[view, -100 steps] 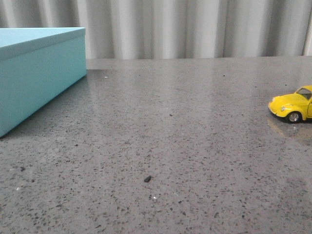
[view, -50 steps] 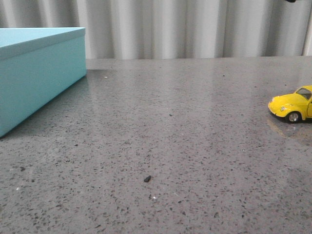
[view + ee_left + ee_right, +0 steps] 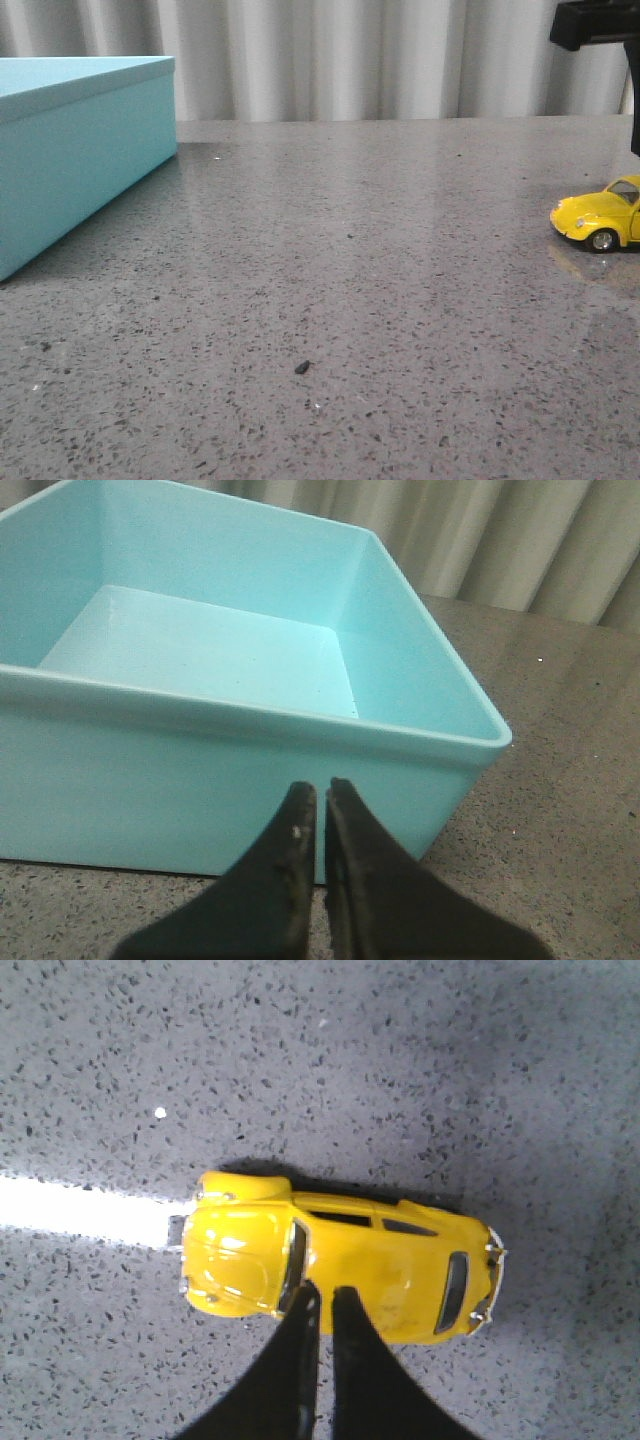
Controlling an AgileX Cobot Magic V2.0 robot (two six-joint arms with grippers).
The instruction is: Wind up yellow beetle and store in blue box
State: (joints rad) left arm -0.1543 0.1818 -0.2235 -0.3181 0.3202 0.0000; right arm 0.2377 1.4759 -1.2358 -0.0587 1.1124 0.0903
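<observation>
The yellow beetle (image 3: 600, 220) stands on the table at the far right, nose to the left, partly cut by the frame edge. In the right wrist view it (image 3: 345, 1260) lies just beyond my right gripper (image 3: 325, 1295), which hovers above its roof, shut and empty. A black part of my right arm (image 3: 595, 22) shows above the car in the front view. The blue box (image 3: 70, 150) stands at the far left. In the left wrist view the box (image 3: 200, 780) is open and empty inside. My left gripper (image 3: 322, 788) is shut and empty before its near wall.
The grey speckled table (image 3: 350, 300) lies between the box and the car. A small dark speck (image 3: 302, 367) lies near the middle front. Grey curtains (image 3: 350, 50) hang behind the table's far edge.
My right arm has come down into the front view at the top right, above the beetle. The beetle and the box have not moved.
</observation>
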